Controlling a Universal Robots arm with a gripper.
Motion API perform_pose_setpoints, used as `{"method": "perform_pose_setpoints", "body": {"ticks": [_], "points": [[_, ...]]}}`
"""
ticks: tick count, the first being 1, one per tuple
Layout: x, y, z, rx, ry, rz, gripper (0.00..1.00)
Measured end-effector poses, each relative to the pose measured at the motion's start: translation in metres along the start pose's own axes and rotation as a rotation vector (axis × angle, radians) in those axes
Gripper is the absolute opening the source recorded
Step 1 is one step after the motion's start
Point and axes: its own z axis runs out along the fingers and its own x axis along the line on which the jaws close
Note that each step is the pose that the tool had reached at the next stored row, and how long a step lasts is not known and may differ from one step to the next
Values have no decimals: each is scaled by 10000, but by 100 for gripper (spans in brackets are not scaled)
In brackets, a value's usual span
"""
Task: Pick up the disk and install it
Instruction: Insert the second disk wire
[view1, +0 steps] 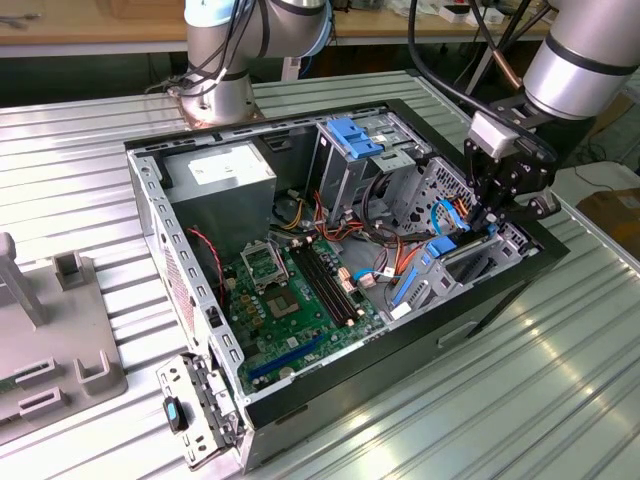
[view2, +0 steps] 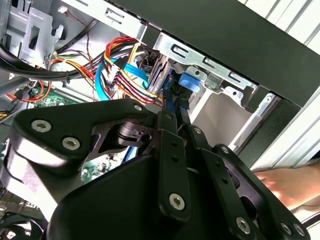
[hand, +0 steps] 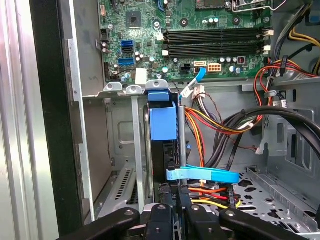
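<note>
blue-framed disk (hand: 163, 125) (lower half hidden) upright in claw (hand: 177, 197), inside case (view1: 420, 345).

exterior view overlooks the open computer case (view1: 330, 260); both wrist views peer inside.

The gripper (view1: 487, 213) sits at the top of the bay at the corner of the open computer case (view1: 330, 400), on the exterior view's right. The disk (hand: 162, 125) stands on edge in a narrow slot there, a metal bay wall (hand: 136, 150) just beside it on one side and a bundle of coloured power wires (hand: 210, 125) crowding the other. A flat blue cable (hand: 202, 174) crosses near the gripper, possibly touching the disk. Thick black cables (hand: 280, 117) arch nearby. Over the motherboard (view1: 300, 300) the case stands open.
</note>
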Motion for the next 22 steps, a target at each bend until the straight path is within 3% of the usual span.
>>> {"method": "perform_pose_setpoints", "body": {"ticks": [8, 15, 22], "points": [[0, 0, -3, 0, -5, 3, 16], [1, -9, -89, 0, -3, 2, 16], [1, -10, -109, 0, -1, 2, 16]]}}
